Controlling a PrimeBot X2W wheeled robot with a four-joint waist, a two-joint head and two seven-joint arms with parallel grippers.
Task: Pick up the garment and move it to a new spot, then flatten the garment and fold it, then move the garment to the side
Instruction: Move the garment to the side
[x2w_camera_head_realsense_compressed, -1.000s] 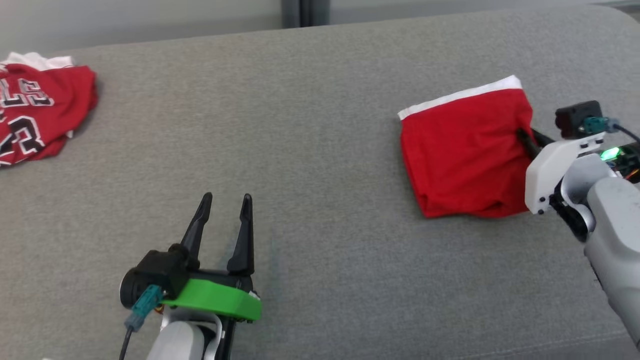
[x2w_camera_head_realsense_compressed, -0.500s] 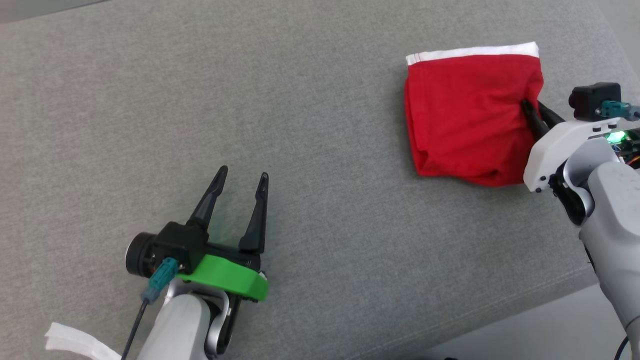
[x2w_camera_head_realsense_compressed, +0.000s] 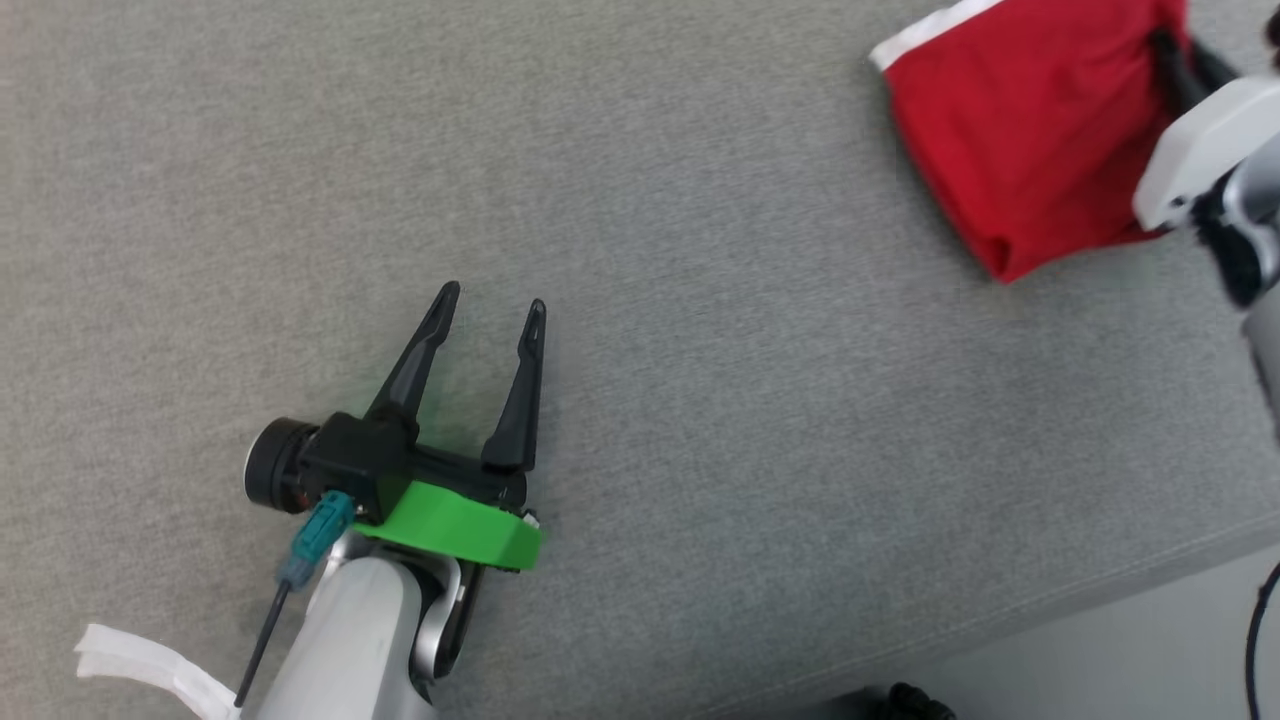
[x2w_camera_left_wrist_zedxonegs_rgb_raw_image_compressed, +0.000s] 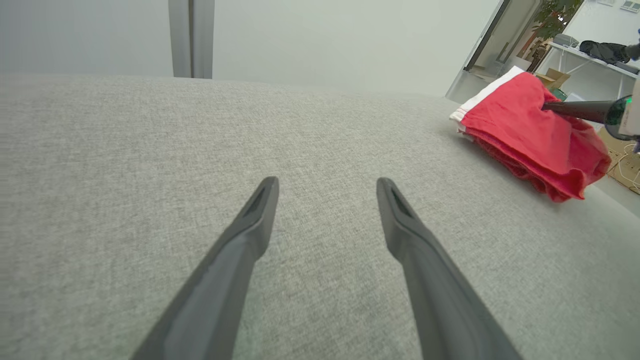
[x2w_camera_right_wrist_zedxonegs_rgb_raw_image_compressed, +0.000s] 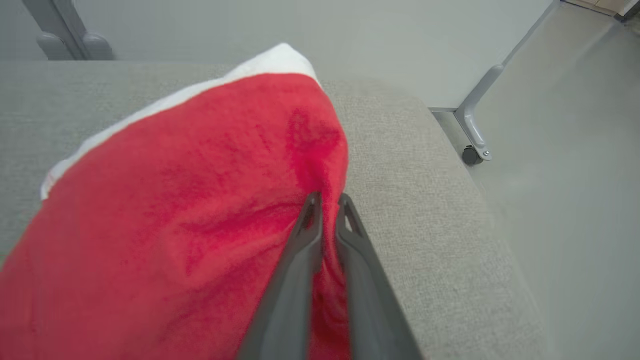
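- The garment (x2w_camera_head_realsense_compressed: 1020, 130) is a bright red cloth folded into a rough rectangle of several layers. A white band runs along its far edge.
- In the left wrist view the garment (x2w_camera_left_wrist_zedxonegs_rgb_raw_image_compressed: 525, 135) shows its layers stacked at the near side. The lower folds are crumpled and its near right corner is bunched into a point.
- It sits near the far right corner of the grey fabric surface (x2w_camera_head_realsense_compressed: 700, 300), close to the right edge. Its left part rests on the surface. I cannot tell whether the gripped side is clear of it.
- The right gripper (x2w_camera_right_wrist_zedxonegs_rgb_raw_image_compressed: 329, 197) comes in from the right edge, and its jaws are pinched together on the garment (x2w_camera_right_wrist_zedxonegs_rgb_raw_image_compressed: 175, 215) at its right-hand side. The red cloth puckers into creases that run toward the fingertips.
- In the head view the right gripper (x2w_camera_head_realsense_compressed: 1165, 45) is partly cut off at the upper right corner, with its dark fingers lying on the red cloth.
- The left gripper (x2w_camera_head_realsense_compressed: 495, 297) is over bare fabric toward the near left of the surface, well apart from the garment. Its jaws are spread with nothing between them.
- The left wrist view has the left gripper (x2w_camera_left_wrist_zedxonegs_rgb_raw_image_compressed: 326, 182) pointing at the far edge, with grey weave between its two fingers.
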